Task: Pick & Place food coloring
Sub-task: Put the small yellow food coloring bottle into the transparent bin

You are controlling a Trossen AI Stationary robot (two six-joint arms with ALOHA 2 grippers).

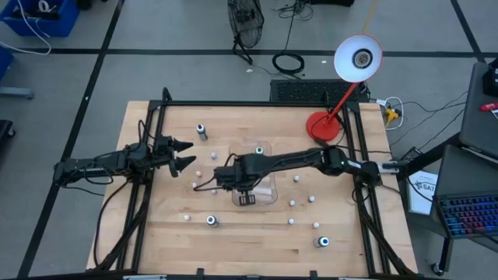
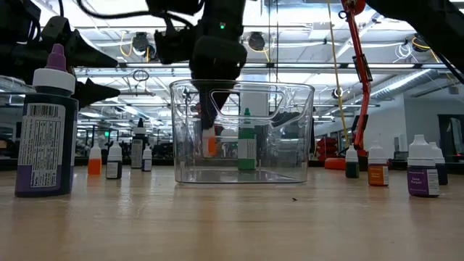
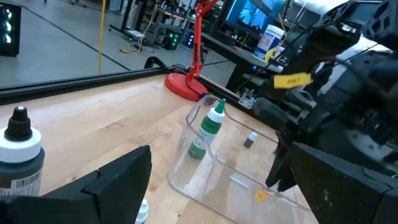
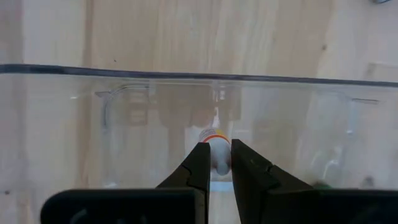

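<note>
While the left gripper (image 1: 189, 154) waits with fingers spread wide at the table's left in the high view, the right gripper (image 1: 247, 199) reaches over the clear tray (image 1: 269, 194). Low view: an orange bottle (image 2: 209, 144) hangs inside beside 1 green bottle (image 2: 246, 142). Right wrist view: fingers (image 4: 200, 167) pinch its white cap.
</note>
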